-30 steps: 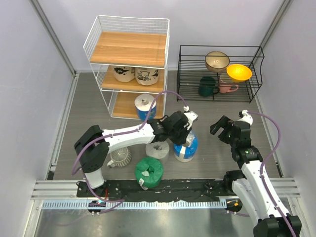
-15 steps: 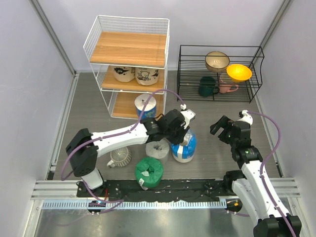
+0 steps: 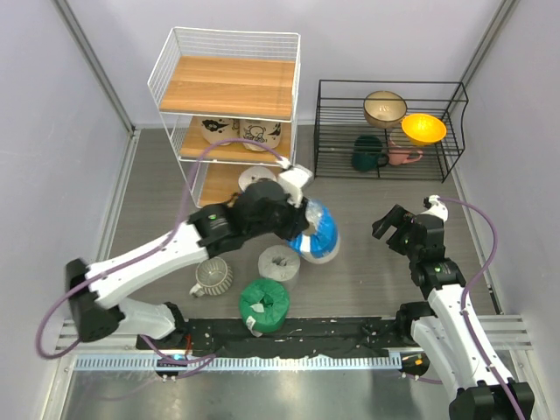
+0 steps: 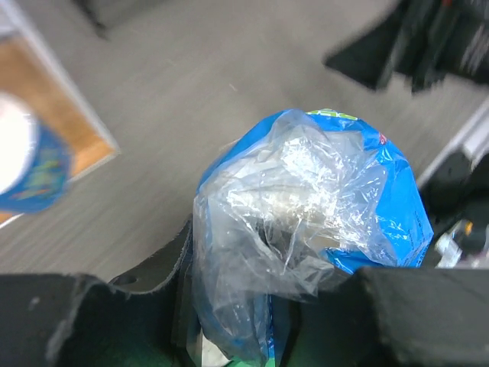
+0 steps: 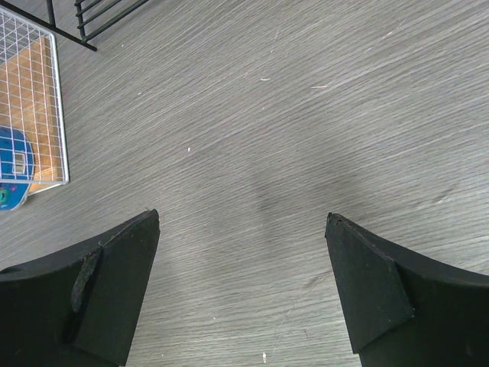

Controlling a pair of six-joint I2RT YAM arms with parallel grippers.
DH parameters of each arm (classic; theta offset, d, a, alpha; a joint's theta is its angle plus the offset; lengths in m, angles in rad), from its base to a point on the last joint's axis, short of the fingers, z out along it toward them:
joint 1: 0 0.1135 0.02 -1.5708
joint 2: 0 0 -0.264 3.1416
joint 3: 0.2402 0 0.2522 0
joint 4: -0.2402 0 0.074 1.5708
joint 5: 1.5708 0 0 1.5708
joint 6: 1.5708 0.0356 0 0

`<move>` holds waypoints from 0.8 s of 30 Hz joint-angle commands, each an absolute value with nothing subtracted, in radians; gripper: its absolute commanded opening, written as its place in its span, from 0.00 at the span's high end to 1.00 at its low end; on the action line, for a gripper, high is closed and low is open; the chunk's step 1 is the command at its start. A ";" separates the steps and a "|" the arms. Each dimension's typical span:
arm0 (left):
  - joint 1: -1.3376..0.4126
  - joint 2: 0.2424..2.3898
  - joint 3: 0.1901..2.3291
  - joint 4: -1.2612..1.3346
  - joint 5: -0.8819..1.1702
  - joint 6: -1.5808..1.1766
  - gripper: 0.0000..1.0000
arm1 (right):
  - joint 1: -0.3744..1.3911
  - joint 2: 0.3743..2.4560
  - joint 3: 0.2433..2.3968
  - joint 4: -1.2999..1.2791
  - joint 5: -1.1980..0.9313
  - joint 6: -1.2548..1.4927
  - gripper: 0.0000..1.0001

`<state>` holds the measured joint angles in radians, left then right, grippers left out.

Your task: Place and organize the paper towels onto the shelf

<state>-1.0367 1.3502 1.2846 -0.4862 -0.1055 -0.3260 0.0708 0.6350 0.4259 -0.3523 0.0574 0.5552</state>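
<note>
The blue-white paper towel roll is held tilted, its long axis slanting so that the crimped wrapper end is turned up toward the wrist camera and the white base down toward the near right. It is gripped at that upper end by the left claw, closed narrowly on the wrapper, just in front of the shelf and beside the grey roll. The right claw is spread wide over bare table, with nothing held.
</note>
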 commanded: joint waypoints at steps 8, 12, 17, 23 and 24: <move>-0.894 0.829 1.144 -0.665 -0.620 -0.551 1.00 | 0.077 0.643 0.405 -0.295 0.046 0.574 0.04; -0.891 0.782 1.092 -0.785 -0.741 -0.636 1.00 | 0.075 0.653 0.403 -0.284 0.038 0.578 0.04; -0.887 0.790 1.025 -0.788 -0.816 -0.719 1.00 | 0.077 0.652 0.406 -0.282 0.037 0.581 0.04; -0.832 0.822 0.948 -0.689 -0.896 -0.753 1.00 | 0.075 0.637 0.406 -0.291 0.041 0.575 0.04; -0.819 0.830 0.937 -0.675 -0.896 -0.753 1.00 | 0.077 0.637 0.405 -0.293 0.043 0.575 0.04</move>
